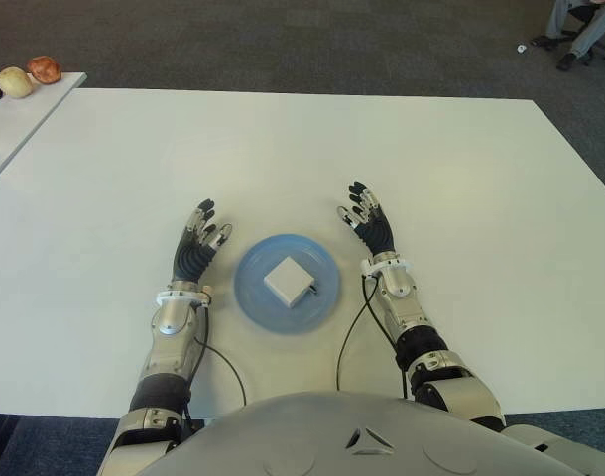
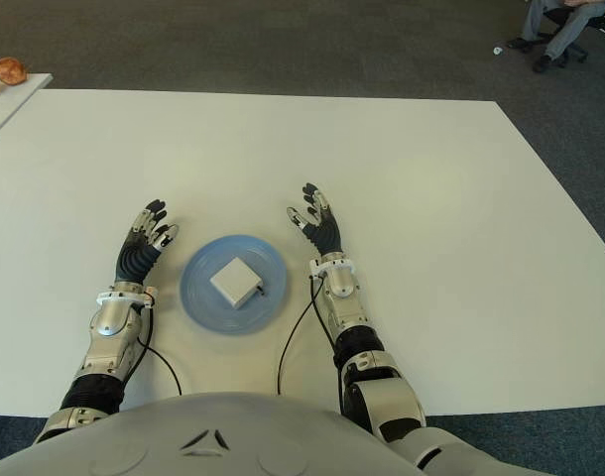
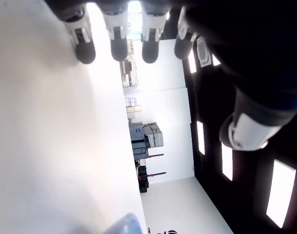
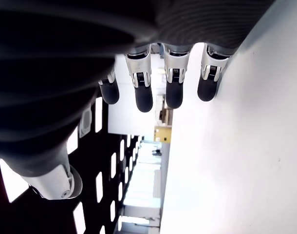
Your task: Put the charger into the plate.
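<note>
White table (image 1: 283, 139) fills most of the view, its near edge running under the robot's torso, grey carpet (image 1: 283, 40) beyond the far edge. A second white surface (image 1: 15, 124) stands off the table's far left corner, carrying three small rounded items (image 1: 30, 74), one reddish-brown, one pale, one dark at the frame edge. Past the far right corner, a seated person's legs and shoes (image 1: 577, 30) show on the carpet. Near the middle of the table's near edge sits a round blue plate (image 1: 287, 283). The white square charger (image 1: 288, 280) lies flat inside the plate, about centred, with a short dark piece showing at its right side. Left robot hand (image 1: 195, 253) is just beside the plate's left rim, apart from it, fingers extended and loosely spread toward the far edge, holding nothing; its wrist view shows four straight dark fingertips (image 3: 114, 46) over the white tabletop with the thumb off to one side. Right robot hand (image 1: 370, 226) is near the plate's right rim, slightly farther toward the far edge, fingers likewise straight and splayed, empty; its wrist view shows the fingertips (image 4: 143, 100) in a row beside the table surface. Thin black cables (image 1: 347, 337) trail from both wrists back toward the near edge.
</note>
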### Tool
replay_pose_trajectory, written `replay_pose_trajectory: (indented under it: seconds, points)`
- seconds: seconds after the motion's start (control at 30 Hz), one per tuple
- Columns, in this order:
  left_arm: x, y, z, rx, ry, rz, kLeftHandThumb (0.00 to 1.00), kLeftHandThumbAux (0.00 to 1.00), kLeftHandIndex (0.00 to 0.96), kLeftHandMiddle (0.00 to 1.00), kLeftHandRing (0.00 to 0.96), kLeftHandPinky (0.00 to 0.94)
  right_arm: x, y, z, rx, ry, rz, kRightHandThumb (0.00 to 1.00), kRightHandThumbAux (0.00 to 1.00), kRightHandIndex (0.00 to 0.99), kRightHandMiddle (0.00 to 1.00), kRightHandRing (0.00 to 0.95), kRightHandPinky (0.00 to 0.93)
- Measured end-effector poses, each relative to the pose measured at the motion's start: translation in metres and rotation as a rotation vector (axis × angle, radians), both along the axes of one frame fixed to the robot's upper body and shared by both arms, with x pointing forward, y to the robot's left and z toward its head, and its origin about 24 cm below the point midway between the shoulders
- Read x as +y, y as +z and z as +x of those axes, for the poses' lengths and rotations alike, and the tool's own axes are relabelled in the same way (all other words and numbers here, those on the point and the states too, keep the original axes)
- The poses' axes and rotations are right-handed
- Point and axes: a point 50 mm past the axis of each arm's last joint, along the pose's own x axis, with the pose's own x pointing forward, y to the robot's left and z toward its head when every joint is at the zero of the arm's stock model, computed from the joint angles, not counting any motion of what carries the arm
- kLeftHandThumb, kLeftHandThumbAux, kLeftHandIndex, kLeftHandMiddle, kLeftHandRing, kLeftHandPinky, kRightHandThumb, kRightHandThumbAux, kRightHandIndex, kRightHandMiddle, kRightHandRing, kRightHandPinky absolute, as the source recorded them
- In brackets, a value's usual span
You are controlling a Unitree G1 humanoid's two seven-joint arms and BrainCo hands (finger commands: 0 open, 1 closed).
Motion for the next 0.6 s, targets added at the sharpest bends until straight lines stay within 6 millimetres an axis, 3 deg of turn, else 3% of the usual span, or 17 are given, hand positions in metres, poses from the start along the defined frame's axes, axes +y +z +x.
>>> replay_pose_trajectory:
  seconds: [0.6]
  points:
    - [-0.0003,-0.0008,0.0047,0.012,0.038,-0.02,0.0,0.576,0.035,0.074,0.067,0.083,-0.0029,-0.0007,0.0013,0.0,0.002,0.021,0.097,0.631,0.105,0.152,0.108,0.089]
